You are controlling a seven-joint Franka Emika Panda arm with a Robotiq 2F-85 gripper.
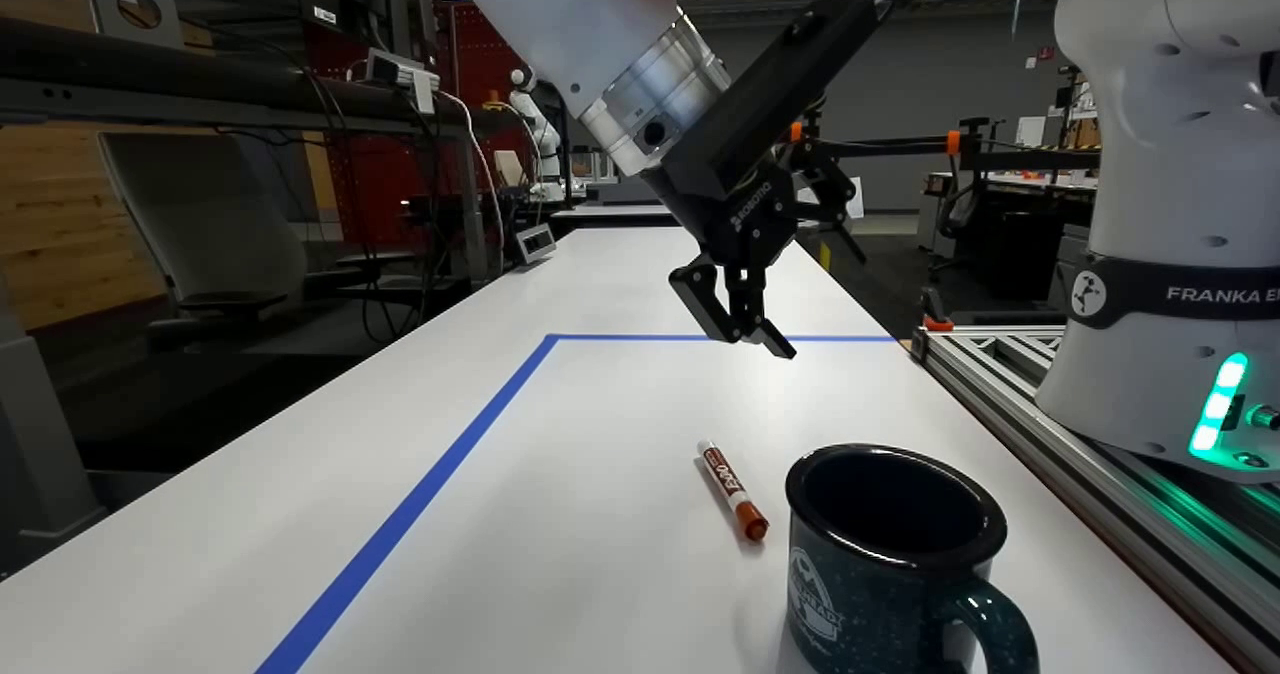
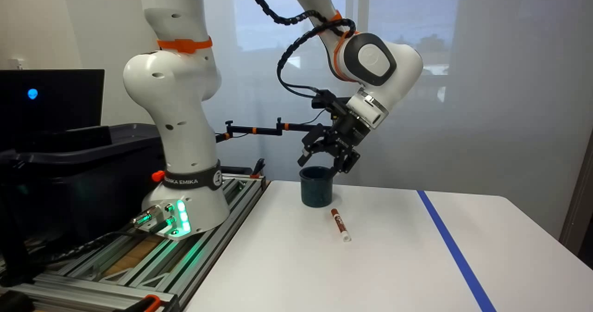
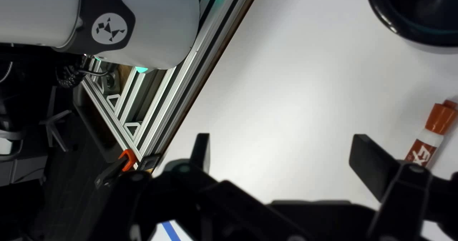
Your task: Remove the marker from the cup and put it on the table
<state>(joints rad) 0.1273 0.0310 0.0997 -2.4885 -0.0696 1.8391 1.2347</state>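
That white arm (image 2: 175,90) towers up from its base (image 2: 197,205), where a strip of light (image 2: 183,215) glows green, and its wrist (image 2: 394,83) slants downward. The black gripper (image 3: 282,157) hangs tilted in midair, fingers (image 3: 372,164) spread well apart.

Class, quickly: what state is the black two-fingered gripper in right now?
Gripper: open, holding nothing; the thin reddish-brown marker lies on the flat white table.

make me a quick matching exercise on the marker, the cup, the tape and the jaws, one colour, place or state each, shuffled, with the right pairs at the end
Things:
1. marker
2. cup
3. tape
4. jaws

Descriptions:
A. open, above the table
B. lying on its side near the cup
C. bright blue
D. dark teal, standing upright

Pairs: 1-B, 2-D, 3-C, 4-A
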